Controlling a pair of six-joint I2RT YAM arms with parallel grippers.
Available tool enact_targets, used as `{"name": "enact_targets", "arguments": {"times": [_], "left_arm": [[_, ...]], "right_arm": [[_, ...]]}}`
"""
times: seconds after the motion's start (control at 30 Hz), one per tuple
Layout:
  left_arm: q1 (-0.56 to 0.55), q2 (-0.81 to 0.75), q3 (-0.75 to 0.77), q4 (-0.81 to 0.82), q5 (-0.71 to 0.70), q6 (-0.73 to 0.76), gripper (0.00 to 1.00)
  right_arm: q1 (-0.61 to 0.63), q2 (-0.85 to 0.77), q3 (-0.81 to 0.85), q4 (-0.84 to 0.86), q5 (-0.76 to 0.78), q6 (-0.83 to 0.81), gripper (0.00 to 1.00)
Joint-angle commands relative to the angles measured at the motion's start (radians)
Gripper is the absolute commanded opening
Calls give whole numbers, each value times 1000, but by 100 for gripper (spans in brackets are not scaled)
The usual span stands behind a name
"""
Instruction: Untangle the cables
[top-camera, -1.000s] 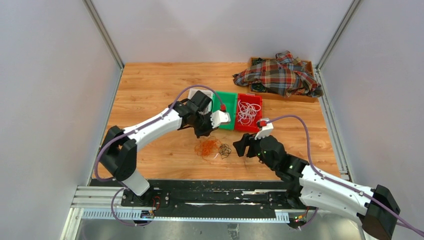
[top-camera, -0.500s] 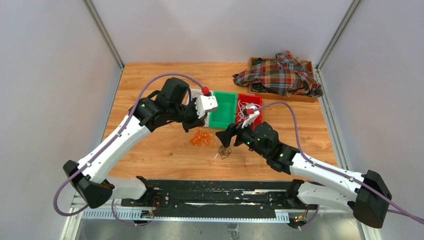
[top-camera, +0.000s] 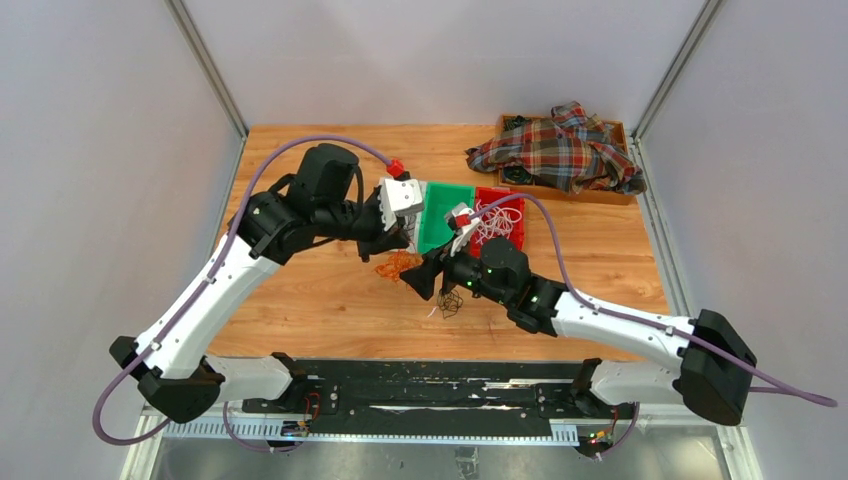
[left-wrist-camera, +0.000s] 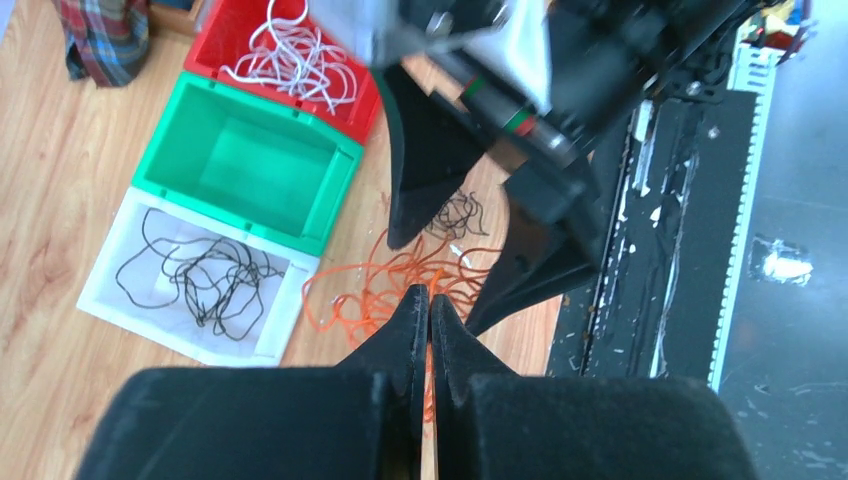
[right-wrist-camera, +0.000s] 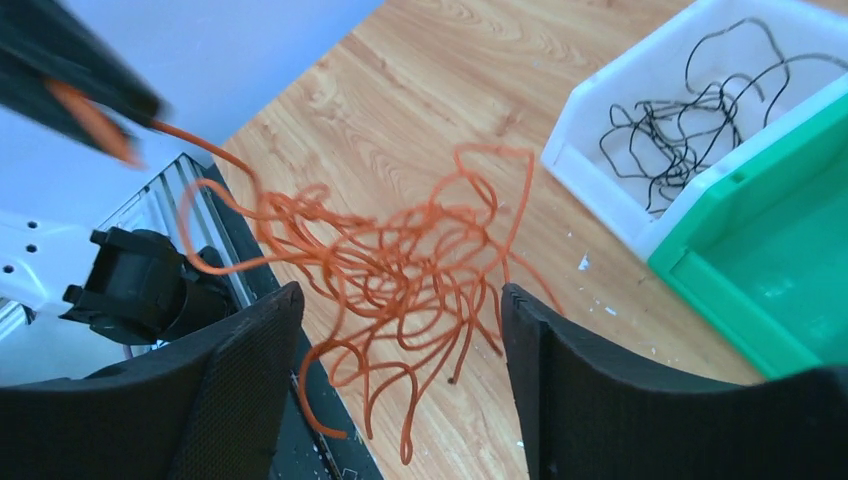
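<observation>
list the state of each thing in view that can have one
left gripper, shut on a strand of the orange cables
right gripper, open, nothing gripped
orange cables, tangled, one strand held up
loose black cables, small tangle on the table
white bin, holds black cables
green bin, empty
red bin, holds white cables
plaid cloth, crumpled over a wooden tray

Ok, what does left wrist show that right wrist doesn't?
Left wrist only: the red plastic bin of white cables, and a black cable knot on the wooden table. Right wrist only: the pale enclosure wall behind the left gripper. Both: the orange cable tangle pinched by that shut gripper, the white plastic bin of black cables, the green plastic bin.
</observation>
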Motion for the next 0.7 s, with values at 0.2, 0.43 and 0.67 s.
{"name": "enact_targets", "arguments": {"times": [0.2, 0.43, 0.67], "left_arm": [[-4, -23, 154, -22, 110, -63, 0], [-4, -29, 259, -24, 99, -74, 0], [-4, -55, 241, -24, 46, -43, 0]], "right_arm": [[14, 79, -55, 37, 142, 68, 55], [14, 84, -129, 52, 189, 102, 41], [14, -15, -176, 25, 220, 110, 55]]}}
